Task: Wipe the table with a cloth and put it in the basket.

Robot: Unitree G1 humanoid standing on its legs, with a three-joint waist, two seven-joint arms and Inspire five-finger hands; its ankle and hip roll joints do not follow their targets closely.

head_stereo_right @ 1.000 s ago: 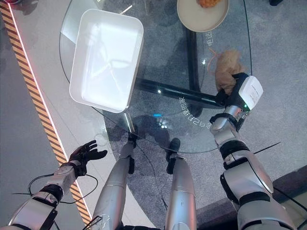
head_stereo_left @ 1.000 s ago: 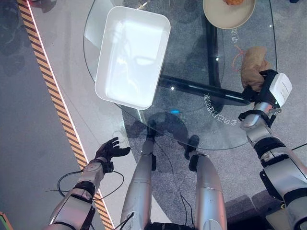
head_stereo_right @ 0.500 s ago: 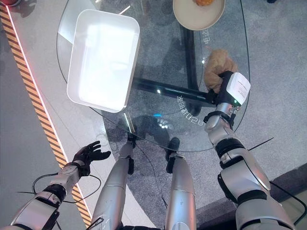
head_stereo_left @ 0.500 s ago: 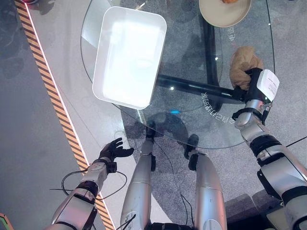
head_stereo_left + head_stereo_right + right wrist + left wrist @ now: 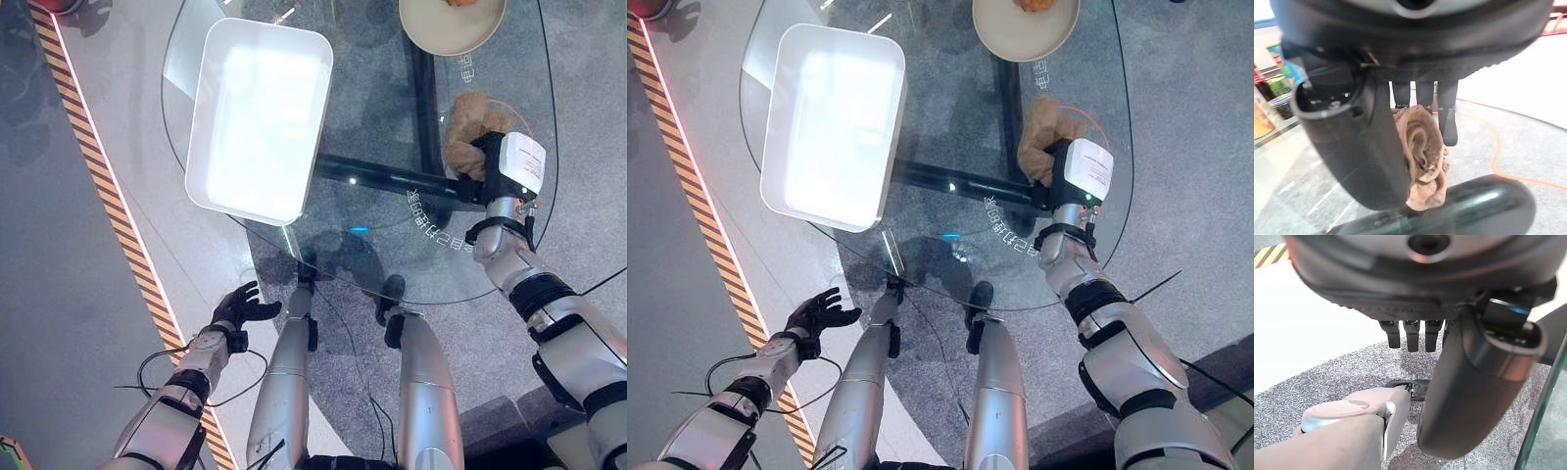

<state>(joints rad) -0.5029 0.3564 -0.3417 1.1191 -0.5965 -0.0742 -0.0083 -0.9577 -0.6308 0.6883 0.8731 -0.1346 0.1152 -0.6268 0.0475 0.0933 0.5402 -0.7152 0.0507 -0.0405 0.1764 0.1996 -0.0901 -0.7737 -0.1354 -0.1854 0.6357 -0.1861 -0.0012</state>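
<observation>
At the right of the glass table [image 5: 392, 264], the right hand [image 5: 487, 162] grips the bunched brown cloth [image 5: 462, 117]; its wrist view shows thumb and fingers [image 5: 1448, 117] curled around it. Upper left sits the white basket [image 5: 201, 147], a plate [image 5: 431, 34] at top. The left hand [image 5: 240, 306] hangs spread, lower left.

A round glass table [image 5: 392, 264] is seen from above, carried on a dark bar beneath the glass. A white rectangular basket [image 5: 257, 117] rests on its left part, one corner reaching past the rim. A beige plate [image 5: 451, 24] sits at the far edge. A crumpled brown cloth [image 5: 462, 122] lies on the right part.
</observation>
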